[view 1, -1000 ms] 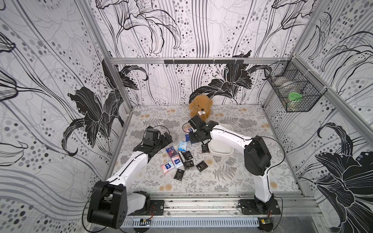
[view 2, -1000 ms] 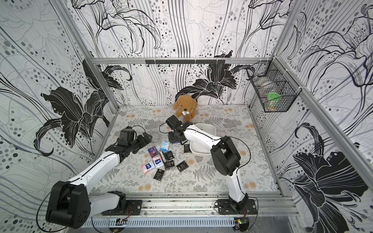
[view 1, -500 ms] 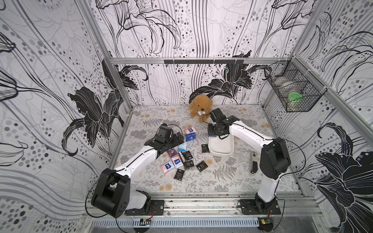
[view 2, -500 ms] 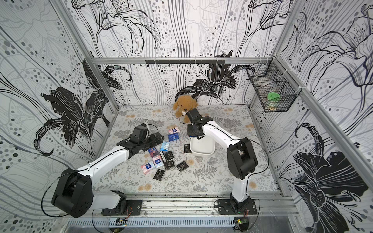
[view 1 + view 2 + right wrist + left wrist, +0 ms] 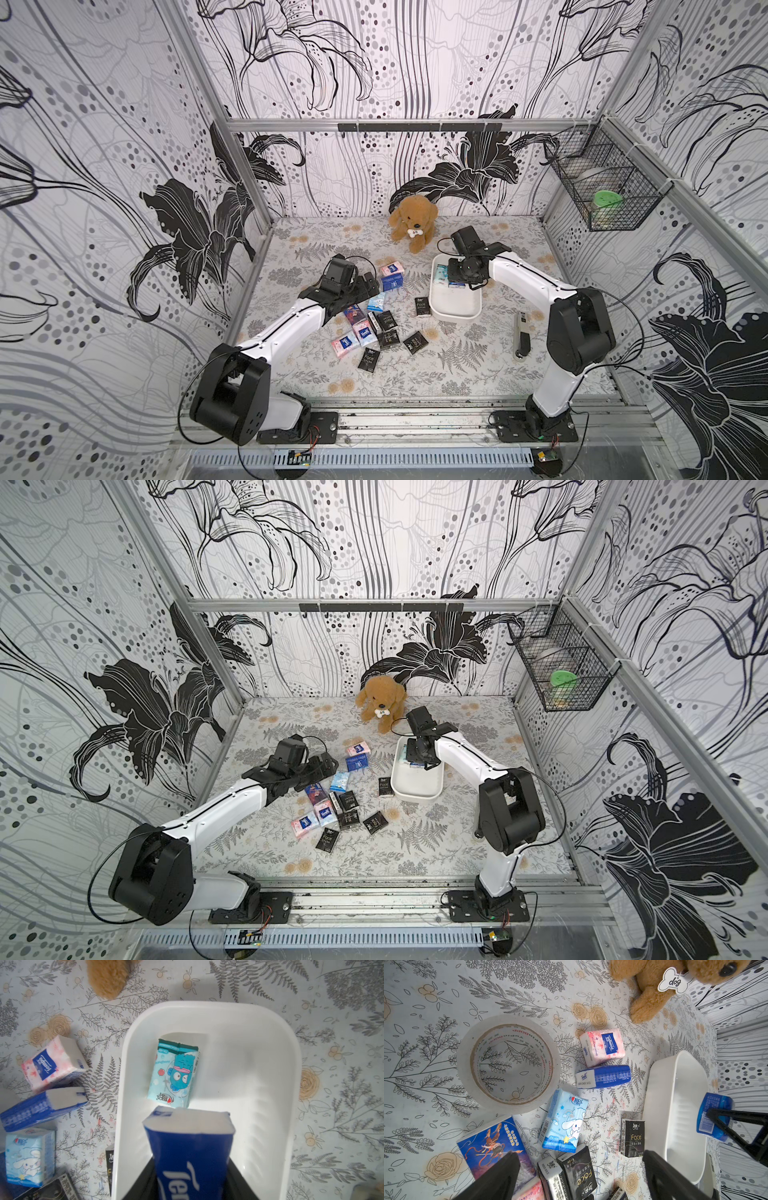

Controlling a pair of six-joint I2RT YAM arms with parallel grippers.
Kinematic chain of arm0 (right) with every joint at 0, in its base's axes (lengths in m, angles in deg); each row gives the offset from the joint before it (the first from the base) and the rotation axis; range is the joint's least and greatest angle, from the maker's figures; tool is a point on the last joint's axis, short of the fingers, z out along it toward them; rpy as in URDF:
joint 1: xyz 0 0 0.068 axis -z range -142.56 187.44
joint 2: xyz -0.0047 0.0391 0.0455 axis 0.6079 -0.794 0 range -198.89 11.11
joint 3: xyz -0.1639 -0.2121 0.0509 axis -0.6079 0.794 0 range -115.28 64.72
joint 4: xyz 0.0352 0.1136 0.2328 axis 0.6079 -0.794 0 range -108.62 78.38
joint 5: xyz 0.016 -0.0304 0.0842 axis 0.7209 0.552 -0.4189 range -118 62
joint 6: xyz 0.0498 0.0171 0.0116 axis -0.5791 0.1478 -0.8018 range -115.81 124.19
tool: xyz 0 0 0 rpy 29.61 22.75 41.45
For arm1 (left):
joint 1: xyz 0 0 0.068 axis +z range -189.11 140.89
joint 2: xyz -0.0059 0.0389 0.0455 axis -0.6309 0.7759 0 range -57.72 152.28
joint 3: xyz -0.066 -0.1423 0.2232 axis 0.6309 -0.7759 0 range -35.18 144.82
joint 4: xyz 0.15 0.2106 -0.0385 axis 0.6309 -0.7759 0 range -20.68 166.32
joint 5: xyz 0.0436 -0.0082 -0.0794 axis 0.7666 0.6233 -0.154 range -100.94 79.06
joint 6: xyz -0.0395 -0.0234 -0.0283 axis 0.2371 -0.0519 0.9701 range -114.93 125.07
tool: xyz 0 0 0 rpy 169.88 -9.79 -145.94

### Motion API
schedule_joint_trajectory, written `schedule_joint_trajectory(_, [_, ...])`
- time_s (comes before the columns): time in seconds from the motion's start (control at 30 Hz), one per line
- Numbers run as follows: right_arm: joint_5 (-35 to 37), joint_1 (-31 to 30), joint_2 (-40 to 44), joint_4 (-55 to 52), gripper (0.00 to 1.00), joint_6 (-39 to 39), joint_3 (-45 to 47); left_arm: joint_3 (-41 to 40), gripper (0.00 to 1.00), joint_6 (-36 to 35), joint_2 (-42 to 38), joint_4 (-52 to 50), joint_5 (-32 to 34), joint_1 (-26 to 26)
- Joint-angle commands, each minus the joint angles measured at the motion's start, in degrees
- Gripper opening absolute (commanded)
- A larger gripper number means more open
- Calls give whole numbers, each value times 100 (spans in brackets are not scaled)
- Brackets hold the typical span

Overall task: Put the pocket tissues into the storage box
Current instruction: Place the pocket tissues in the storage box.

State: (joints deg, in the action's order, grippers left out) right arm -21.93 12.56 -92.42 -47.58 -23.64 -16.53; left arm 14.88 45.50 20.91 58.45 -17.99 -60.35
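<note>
Our right gripper hovers over the far end of the storage box in a top view; loose pocket tissues lie left of it. Left wrist: our left gripper gapes empty above them. Right wrist: clamping a dark blue packet, we should release beside the teal packet, clear of the walls.

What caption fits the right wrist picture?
Right end effector holds a dark blue tissue packet over the white plastic box, one light blue cartoon packet inside.
</note>
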Motion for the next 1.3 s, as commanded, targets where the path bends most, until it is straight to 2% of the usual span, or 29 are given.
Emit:
schedule_joint_trajectory(0.0, [-157,-3,-398,165,44,-54,-302,178,97,-94,41,-21,98,-24])
schedule_joint_trajectory(0.27, [-133,-8,-1208,154,45,-161,-1170,188,97,-214,-71,-139,186,-28])
schedule_joint_trajectory(0.57, [-125,4,-1636,-67,54,-244,-1635,152,97,-307,-135,-158,242,-27])
schedule_joint_trajectory(0.73, [-82,13,-1560,-102,69,-292,-1729,92,97,-306,-163,-94,215,-26])
schedule_joint_trajectory(1.03, [88,1,-1294,-426,73,-274,-2023,-66,97,-150,-262,280,235,-15])
schedule_joint_trajectory(1.27, [-127,-155,-557,-132,75,-547,-1373,-112,97,117,-129,593,310,44])
